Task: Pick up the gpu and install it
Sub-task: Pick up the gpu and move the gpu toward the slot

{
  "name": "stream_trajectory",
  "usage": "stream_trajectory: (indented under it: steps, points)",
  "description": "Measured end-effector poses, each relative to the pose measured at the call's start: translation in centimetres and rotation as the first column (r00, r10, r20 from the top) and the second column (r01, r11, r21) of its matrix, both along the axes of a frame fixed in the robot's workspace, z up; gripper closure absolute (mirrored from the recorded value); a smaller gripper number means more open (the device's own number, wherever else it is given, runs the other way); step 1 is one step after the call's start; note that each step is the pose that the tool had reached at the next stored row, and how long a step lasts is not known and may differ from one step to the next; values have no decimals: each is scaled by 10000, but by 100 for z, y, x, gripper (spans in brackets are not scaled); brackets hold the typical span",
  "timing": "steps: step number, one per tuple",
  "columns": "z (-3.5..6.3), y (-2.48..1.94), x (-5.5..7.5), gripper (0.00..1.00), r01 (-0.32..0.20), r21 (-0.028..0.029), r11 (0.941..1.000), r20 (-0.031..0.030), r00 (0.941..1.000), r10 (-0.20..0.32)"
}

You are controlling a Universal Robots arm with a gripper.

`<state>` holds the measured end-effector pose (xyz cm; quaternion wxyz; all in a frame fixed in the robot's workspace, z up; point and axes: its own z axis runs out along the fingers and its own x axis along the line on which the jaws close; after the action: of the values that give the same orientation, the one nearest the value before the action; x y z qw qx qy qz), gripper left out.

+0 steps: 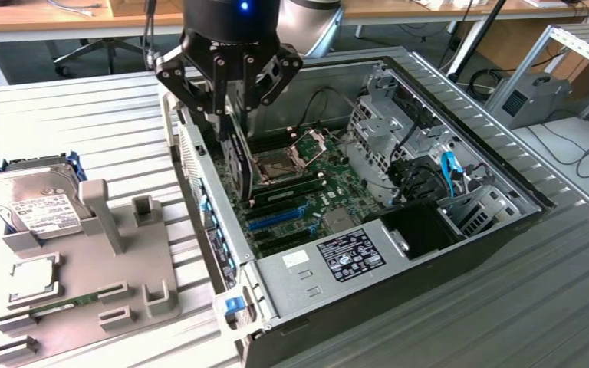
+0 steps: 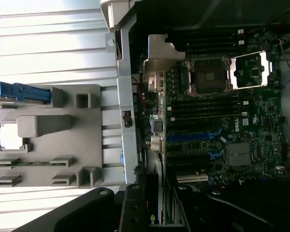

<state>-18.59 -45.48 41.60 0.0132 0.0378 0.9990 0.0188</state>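
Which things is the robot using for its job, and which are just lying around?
Job: gripper, shut on the graphics card; open computer case; motherboard.
Lying about: hard drive, silver chip, memory stick, all on the gray holder.

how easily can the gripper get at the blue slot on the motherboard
Probably yes: the case is open, the gripper holds the gpu over the board, and nothing covers the blue slot.
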Motion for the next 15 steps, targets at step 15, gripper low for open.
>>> stream_trajectory:
  steps: [15]
  points:
    - [-63, 6, 28, 74, 0, -1, 10000, -1, 10000, 0]
